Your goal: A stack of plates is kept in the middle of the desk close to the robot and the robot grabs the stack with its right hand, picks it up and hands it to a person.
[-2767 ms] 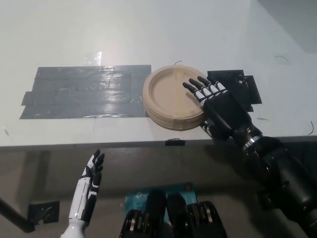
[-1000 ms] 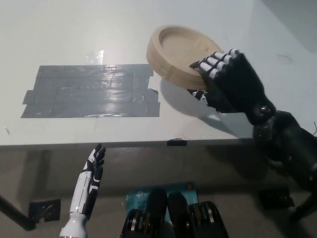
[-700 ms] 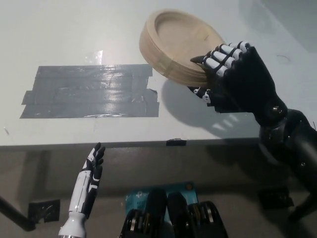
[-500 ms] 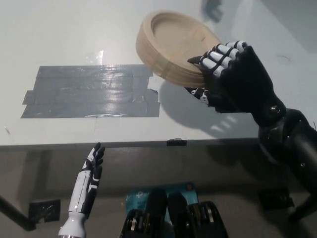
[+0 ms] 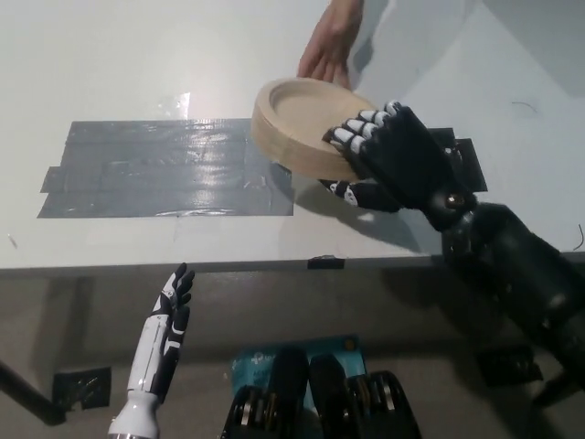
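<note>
From the head view, we see the black right hand clamped on the stack of plates, fingers curled over the rim at the stack's 4 o'clock edge and the thumb tucked beneath. The stack is tan, tilted slightly, and held above the white table, casting a shadow on the surface below it. At the stack's 12 o'clock edge a person's hand reaches in from the top of the frame, fingertips touching or just short of the far rim; we cannot tell which. At 9 o'clock from the stack lies a broad patch of grey tape stuck flat on the table, its right end running under the stack. A smaller patch of black tape shows at 3 o'clock, partly hidden behind the black hand. The white left hand rests below the table's near edge, around 7 o'clock in the frame, fingers extended and empty.
</note>
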Controlling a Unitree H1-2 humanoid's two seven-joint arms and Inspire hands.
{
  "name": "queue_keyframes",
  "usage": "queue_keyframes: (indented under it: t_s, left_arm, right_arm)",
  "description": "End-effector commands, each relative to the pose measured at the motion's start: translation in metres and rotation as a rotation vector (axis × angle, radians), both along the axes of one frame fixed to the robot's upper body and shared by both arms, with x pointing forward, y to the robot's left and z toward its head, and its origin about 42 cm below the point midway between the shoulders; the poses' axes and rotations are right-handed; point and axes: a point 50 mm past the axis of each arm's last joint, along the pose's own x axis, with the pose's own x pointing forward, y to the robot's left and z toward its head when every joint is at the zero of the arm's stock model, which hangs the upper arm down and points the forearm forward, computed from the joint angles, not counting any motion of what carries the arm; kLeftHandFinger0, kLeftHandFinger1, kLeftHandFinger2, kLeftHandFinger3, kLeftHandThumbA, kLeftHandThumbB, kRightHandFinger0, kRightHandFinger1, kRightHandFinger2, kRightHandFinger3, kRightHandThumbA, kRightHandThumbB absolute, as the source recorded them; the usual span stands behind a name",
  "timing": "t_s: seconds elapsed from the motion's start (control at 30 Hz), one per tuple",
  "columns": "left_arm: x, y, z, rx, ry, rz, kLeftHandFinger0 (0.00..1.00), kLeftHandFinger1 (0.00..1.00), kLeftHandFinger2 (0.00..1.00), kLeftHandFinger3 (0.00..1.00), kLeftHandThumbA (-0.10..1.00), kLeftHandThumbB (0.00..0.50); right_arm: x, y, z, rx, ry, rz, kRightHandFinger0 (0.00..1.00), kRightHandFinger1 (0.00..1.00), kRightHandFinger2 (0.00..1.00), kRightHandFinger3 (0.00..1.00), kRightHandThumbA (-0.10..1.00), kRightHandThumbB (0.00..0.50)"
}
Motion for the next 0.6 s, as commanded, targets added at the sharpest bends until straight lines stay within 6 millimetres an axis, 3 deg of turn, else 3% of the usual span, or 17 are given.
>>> queue_keyframes:
  t_s: [0.0,0.07,0.27,0.33,0.5,0.53,0.57]
  left_arm:
    - [-0.001,0.000,0.004,0.012,-0.036,-0.013,1.00,1.00,1.00,1.00,1.00,0.272]
    - [-0.002,-0.001,0.005,0.014,-0.027,-0.009,1.00,1.00,1.00,1.00,1.00,0.280]
    - [-0.007,-0.001,0.002,-0.003,-0.023,-0.010,1.00,1.00,1.00,1.00,1.00,0.272]
    - [-0.007,-0.001,0.002,-0.005,-0.024,-0.010,1.00,1.00,1.00,1.00,1.00,0.283]
    - [-0.006,0.000,0.002,-0.007,-0.029,-0.011,1.00,1.00,1.00,1.00,1.00,0.282]
    - [-0.006,0.000,0.002,-0.006,-0.029,-0.011,1.00,1.00,1.00,1.00,1.00,0.281]
    - [-0.006,0.000,0.002,-0.007,-0.026,-0.010,1.00,1.00,1.00,1.00,1.00,0.283]
  right_arm:
    - [0.023,0.020,0.057,0.075,-0.149,0.034,0.00,0.00,0.02,0.17,-0.10,0.273]
    - [0.029,0.020,0.062,0.086,-0.160,0.017,0.00,0.00,0.06,0.20,-0.10,0.266]
    - [0.035,0.022,0.067,0.105,-0.172,-0.009,0.00,0.00,0.18,0.44,-0.10,0.242]
    - [0.036,0.022,0.068,0.108,-0.173,-0.011,0.00,0.00,0.27,0.57,-0.10,0.249]
    - [0.041,0.023,0.067,0.087,-0.166,-0.045,0.00,0.00,0.32,0.64,-0.10,0.258]
    - [0.042,0.023,0.066,0.081,-0.153,-0.057,0.00,0.00,0.39,0.61,-0.10,0.259]
    - [0.043,0.024,0.064,0.070,-0.110,-0.080,0.08,0.19,0.65,0.79,-0.03,0.320]
